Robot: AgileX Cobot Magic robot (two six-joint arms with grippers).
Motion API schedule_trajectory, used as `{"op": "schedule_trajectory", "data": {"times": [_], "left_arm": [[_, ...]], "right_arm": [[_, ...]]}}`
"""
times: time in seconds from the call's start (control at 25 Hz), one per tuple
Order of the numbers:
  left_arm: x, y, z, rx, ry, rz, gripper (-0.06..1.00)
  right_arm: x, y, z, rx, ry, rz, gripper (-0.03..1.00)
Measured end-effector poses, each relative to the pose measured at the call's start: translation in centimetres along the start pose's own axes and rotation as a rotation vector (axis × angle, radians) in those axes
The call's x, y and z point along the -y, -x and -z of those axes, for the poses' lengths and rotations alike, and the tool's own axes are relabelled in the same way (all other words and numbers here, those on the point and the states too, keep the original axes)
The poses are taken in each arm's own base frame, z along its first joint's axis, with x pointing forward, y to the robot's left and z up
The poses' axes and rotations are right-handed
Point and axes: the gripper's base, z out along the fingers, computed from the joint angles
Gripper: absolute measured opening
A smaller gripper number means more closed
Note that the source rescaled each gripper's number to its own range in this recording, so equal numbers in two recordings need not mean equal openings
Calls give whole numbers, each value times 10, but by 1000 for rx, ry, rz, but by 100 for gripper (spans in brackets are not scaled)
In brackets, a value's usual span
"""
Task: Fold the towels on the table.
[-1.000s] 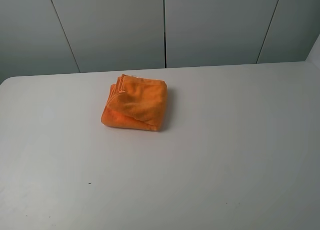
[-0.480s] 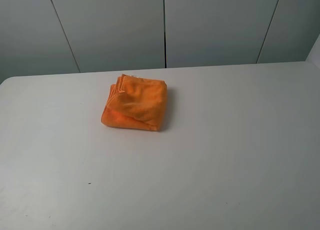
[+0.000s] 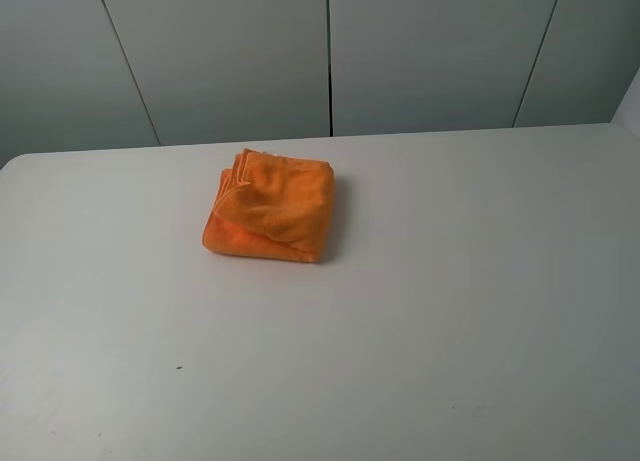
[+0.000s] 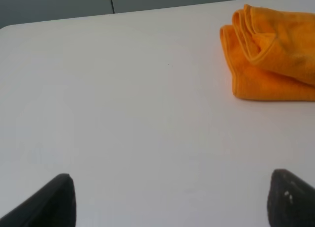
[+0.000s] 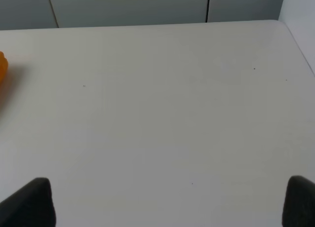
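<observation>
The orange towel (image 3: 270, 206) lies folded into a small thick bundle on the white table (image 3: 420, 311), toward the back and left of the middle. Its layered hemmed edges (image 4: 248, 32) show in the left wrist view, where the towel (image 4: 275, 59) lies well beyond my left gripper (image 4: 172, 202). That gripper is open, its dark fingertips (image 4: 54, 200) spread wide over bare tabletop. My right gripper (image 5: 170, 202) is open too, with only a sliver of the towel (image 5: 2, 67) at the picture's edge. Neither arm shows in the exterior high view.
Grey wall panels (image 3: 330, 56) stand behind the table's far edge. The table's rounded back-left corner (image 3: 15, 161) and its right edge (image 5: 298, 45) are in view. A small dark speck (image 3: 179, 367) lies on the tabletop near the front left.
</observation>
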Motion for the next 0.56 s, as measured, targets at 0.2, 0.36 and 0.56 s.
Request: {"op": "schedule_trajectory", "data": {"times": [0.2, 0.36, 0.56], "left_arm": [[0, 0, 0, 0, 0, 0, 100], [0, 0, 0, 0, 0, 0, 100], [0, 0, 0, 0, 0, 0, 100]], "right_arm": [[0, 0, 0, 0, 0, 0, 100], [0, 0, 0, 0, 0, 0, 100], [0, 0, 0, 0, 0, 0, 100]]}}
